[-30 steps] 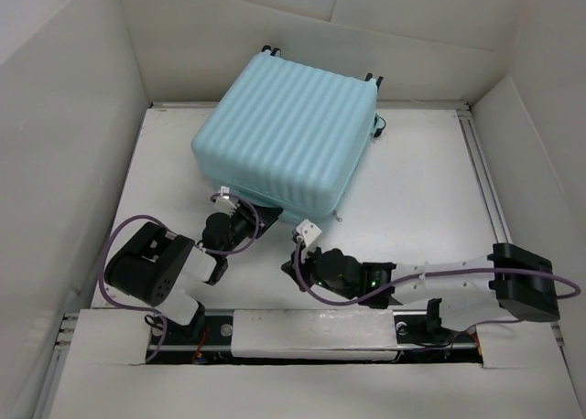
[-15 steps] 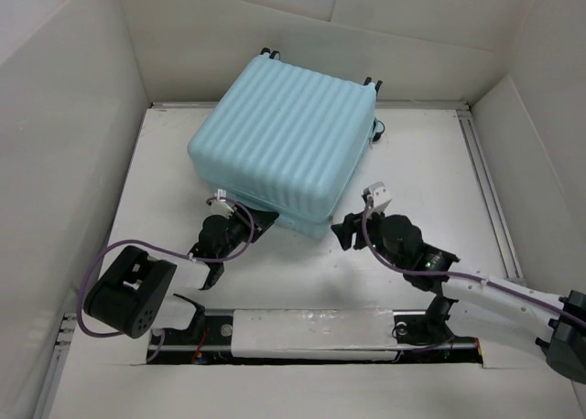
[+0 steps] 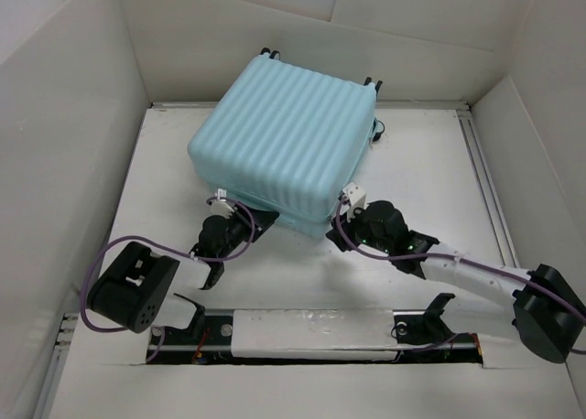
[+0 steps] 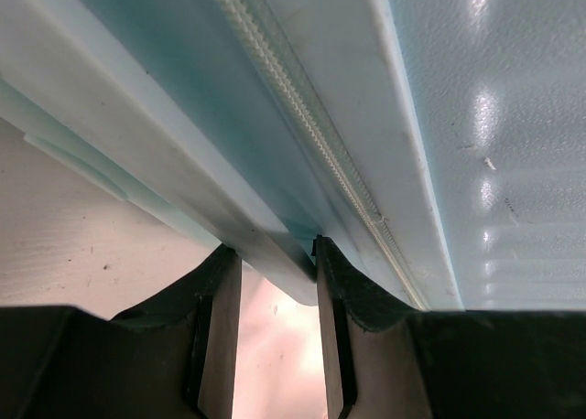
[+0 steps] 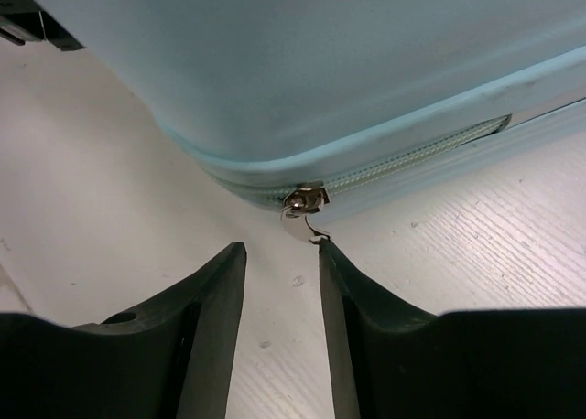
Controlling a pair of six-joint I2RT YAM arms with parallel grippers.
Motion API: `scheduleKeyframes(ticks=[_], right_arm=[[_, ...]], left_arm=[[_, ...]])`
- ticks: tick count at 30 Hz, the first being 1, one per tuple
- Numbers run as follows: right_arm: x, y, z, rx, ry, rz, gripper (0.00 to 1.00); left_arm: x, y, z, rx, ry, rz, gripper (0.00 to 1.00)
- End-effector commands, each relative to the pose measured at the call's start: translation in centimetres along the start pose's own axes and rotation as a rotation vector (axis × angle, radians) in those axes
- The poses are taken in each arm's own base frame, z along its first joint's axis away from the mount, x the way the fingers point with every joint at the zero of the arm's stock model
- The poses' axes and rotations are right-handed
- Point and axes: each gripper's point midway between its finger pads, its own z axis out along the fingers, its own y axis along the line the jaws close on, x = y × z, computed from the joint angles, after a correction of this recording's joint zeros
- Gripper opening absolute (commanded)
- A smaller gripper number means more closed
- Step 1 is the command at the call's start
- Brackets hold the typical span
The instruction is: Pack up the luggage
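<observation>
- Change: over the last second the right gripper (image 5: 282, 250) has swung from the near centre of the table (image 3: 417, 163) out to the right, then in to the near-right corner of the luggage (image 3: 288, 135). The left gripper (image 4: 273, 256) has kept its place at the near-left edge.
- Meaning: the lid lies down on the shell, so packing appears to have reached the zipping stage, with the right arm lined up for the slider.
- Right hand: jaws partly spread and empty. The zipper pull (image 5: 304, 206) hangs at the case's corner just beyond the fingertips, its tab close to the right-hand finger.
- Left hand: jaws pressed together on the lower shell's rim, apparently steadying the case.
- Luggage: far centre of the table, beyond both hands.
</observation>
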Motion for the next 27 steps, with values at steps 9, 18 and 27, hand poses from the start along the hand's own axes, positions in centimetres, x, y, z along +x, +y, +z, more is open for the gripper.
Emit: scheduleKeyframes(ticks=[9,18,27], right_arm=[[-5.4,-1.2,0.9,0.071,-0.188,-0.015,0.51],[-6.7,-0.5,-0.2,0.109,-0.277,0.03,0.0],[-2.2,8.1,-1.7,-0.106,-0.166,0.148,0.0]], left_arm=[[1.4,-3.1,-0.3,0.164,0.07,0.127,0.0],[1.7,-3.2,-0.3,0.169,0.079,0.138,0.0],[1.3,-4.4,0.8,0.212,0.071,0.115,0.0]])
